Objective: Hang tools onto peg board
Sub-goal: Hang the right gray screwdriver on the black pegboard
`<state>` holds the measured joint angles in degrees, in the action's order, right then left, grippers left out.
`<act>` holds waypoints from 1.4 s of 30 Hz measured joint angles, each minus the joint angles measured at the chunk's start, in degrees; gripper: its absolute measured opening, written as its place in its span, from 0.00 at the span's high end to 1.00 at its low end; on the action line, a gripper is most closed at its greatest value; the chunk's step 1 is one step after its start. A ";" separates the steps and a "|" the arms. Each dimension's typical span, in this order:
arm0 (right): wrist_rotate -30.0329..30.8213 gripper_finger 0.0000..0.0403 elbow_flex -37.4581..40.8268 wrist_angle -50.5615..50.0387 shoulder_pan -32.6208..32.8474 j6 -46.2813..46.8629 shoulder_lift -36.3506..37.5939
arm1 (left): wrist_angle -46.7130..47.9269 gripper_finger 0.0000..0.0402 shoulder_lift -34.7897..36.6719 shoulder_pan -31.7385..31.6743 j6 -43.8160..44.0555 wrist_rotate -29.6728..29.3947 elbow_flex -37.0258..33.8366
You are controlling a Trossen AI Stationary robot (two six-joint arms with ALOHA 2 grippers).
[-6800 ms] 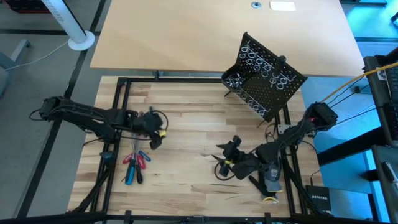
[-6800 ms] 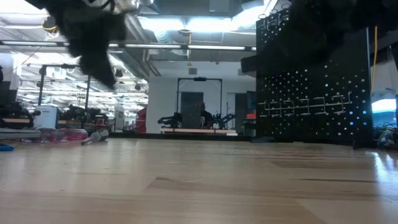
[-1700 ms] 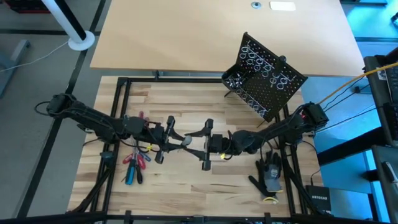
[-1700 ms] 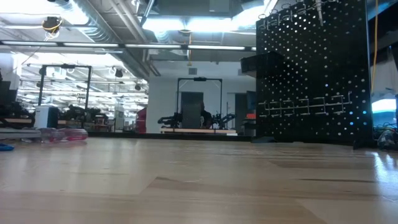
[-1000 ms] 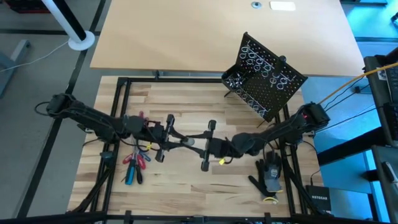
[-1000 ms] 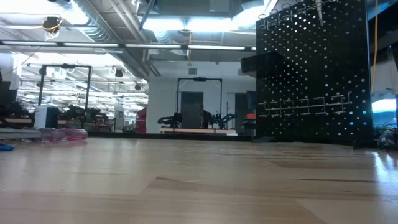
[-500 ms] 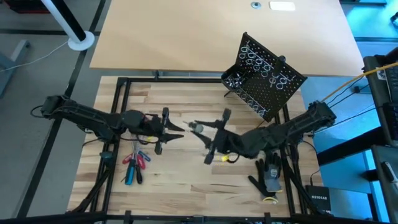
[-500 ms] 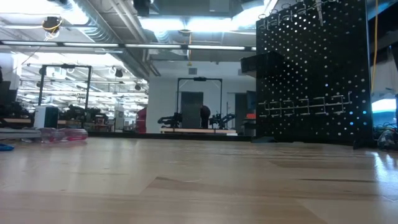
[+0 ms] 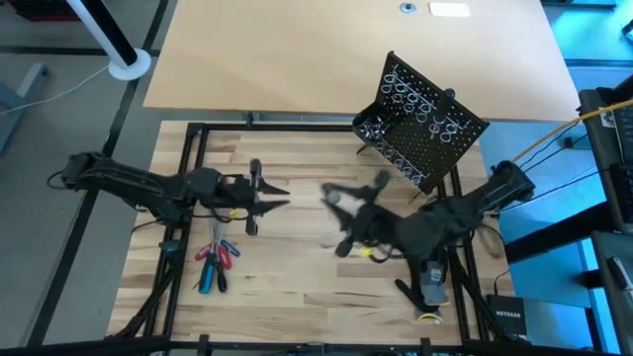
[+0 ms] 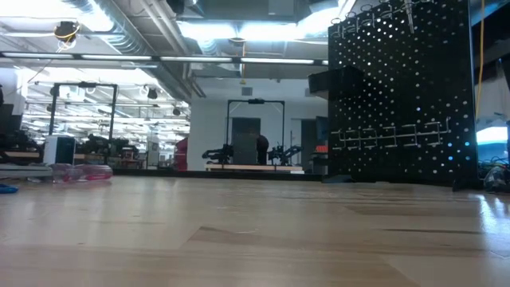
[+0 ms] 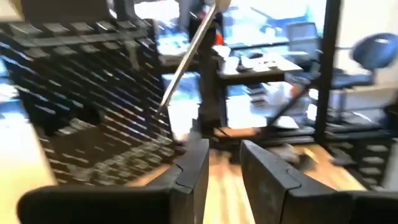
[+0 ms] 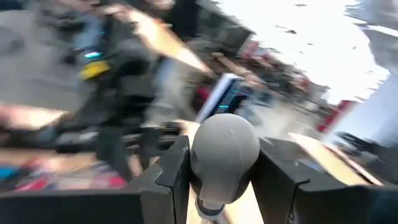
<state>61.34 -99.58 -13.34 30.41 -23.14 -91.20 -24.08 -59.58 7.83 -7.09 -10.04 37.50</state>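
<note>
The black peg board stands at the table's far right, also in the low view and the left wrist view. My right gripper is raised over the table's middle, shut on a grey-handled screwdriver. My left gripper points right from the table's left, open with nothing between its fingers. A thin metal shaft slants ahead of it, apart from them. Red and blue-handled tools lie flat on the table near the left. My right gripper pinches the screwdriver's rounded grey handle end between its two fingers, one on each side. The handle's dome faces the wrist camera and its narrower neck runs down out of the picture. The tool is lifted clear of the table.
A black-and-grey work glove lies near the table's front right, under my right arm. A black frame borders the wooden top. The peg board's upper rows carry silver wire rings.
My right gripper has risen with the grey-handled screwdriver and moved toward the peg board, rolling its wrist. My left gripper has moved slightly toward the table's middle, so the gap between the two grippers has narrowed.
</note>
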 joint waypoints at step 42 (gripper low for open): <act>28.68 0.67 -24.27 -3.24 -16.35 -25.32 1.19 | 7.47 0.89 0.49 -5.26 -0.38 -2.28 0.09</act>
<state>90.02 -123.85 -16.58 14.06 -48.46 -90.01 -16.60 -59.09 2.57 -7.46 -12.32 37.58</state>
